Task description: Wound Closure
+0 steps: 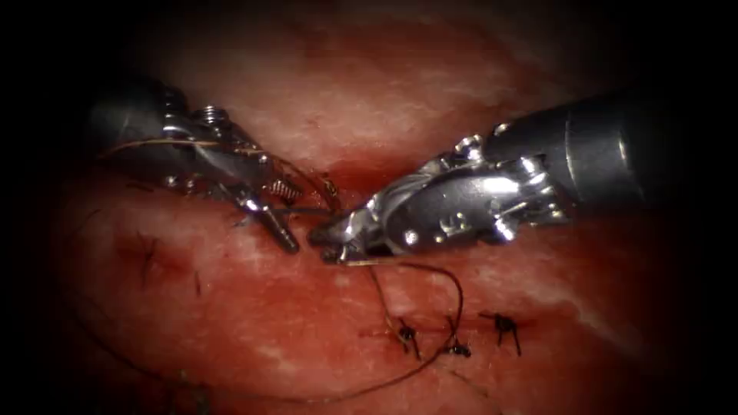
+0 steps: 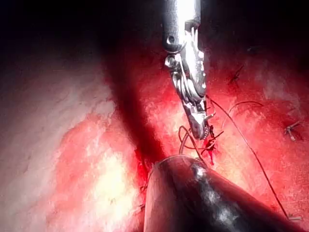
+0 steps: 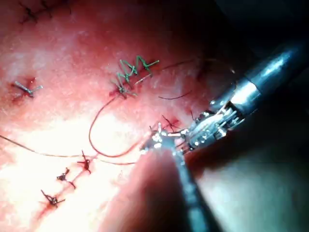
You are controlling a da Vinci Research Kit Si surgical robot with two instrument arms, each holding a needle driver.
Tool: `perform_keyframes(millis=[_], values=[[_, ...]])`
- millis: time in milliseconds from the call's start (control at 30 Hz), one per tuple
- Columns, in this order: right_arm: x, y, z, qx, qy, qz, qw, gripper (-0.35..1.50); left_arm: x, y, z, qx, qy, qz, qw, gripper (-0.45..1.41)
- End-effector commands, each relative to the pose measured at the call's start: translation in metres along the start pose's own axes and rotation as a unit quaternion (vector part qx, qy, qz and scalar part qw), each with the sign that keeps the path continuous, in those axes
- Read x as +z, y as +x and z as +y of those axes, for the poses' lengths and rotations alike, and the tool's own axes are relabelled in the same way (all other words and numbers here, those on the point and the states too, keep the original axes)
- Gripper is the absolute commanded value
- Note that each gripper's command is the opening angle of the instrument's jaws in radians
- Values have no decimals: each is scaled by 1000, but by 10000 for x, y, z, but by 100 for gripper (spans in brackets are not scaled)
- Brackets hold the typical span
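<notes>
Over the tissue (image 1: 307, 115), near the middle of the endoscope view: two tools tip to tip, nearly touching.

From the upper left, the left arm's tool (image 1: 283, 232). Jaws spread apart, angled down and to the right. Ringed by fine strands of thread (image 1: 459, 300) about its wrist and tip (none pinched there). Seen again from its own wrist camera (image 2: 200, 128), tip pointing down at a patch of red fluid (image 2: 208, 145), with a small loop of thread (image 2: 183, 140) beside it and a long strand running away across the tissue.

From the right, the right arm's tool (image 1: 327, 238). Jaws clenched on the thread, which leaves from just under the tip, swings out to the right, curves down past the finished stitches (image 1: 459, 348), then sweeps wide along the lower part of the view and back up the left side. From the right wrist camera, the same tip (image 3: 159, 141) just beside the other tool (image 3: 195, 131), with the thread (image 3: 91, 130) looping off toward a green stitch (image 3: 130, 72).

Three dark knotted stitches in a row, below and to the right of the tips. More red fluid (image 1: 346, 173) on the tissue just above them.

Whereabouts of the needle: cannot tell.
</notes>
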Motion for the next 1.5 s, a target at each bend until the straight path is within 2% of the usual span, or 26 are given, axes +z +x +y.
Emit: perform_keyframes(millis=[33,133,367,400,500,533,600,767,933,1067,1133,1233,1267,1333,1367,1400,1500], values=[[9,2,-1,0,2,1,1000,-35,11,-1,0,4,-4,-1,1000,-45],[9,2,-1,0,2,1,1000,-35,10,0,-1,7,-10,-4,1000,-45],[10,2,0,-2,1,0,1000,-35,5,4,-1,-108,-13,-6,994,-45],[9,2,0,7,2,0,1000,-13,5,4,-1,-123,-11,-6,992,-45],[9,3,0,42,-15,4,999,83,5,3,-1,-157,-9,-3,988,-45],[8,3,-1,71,-16,6,997,89,4,2,-1,-166,-10,0,986,-45],[6,4,-1,89,-17,7,996,96,4,1,-1,-170,-14,9,985,-45],[-15,1,-7,162,-40,25,986,79,7,-3,-5,-189,-48,63,979,-45],[-39,-5,-15,190,-65,48,978,79,14,-11,-8,-212,-81,104,968,-45],[-56,-13,-21,205,-104,12,973,78,25,-16,-6,-224,-107,130,960,-45],[-66,-19,-24,230,-130,9,964,81,32,-18,-5,-230,-121,146,955,-45],[-85,-30,-25,289,-193,43,937,91,42,-21,-5,-229,-129,152,953,-45],[-92,-34,-24,300,-210,54,929,99,45,-23,-5,-225,-130,153,953,-45],[-110,-45,-24,311,-235,67,918,104,50,-26,-7,-226,-135,159,951,-45],[-116,-48,-25,314,-241,63,916,108,52,-27,-9,-232,-141,163,949,-45],[-126,-55,-32,346,-251,45,903,113,53,-27,-11,-236,-152,175,944,-45],[-128,-64,-46,393,-260,35,881,131,49,-23,-16,-244,-169,203,933,-45]])
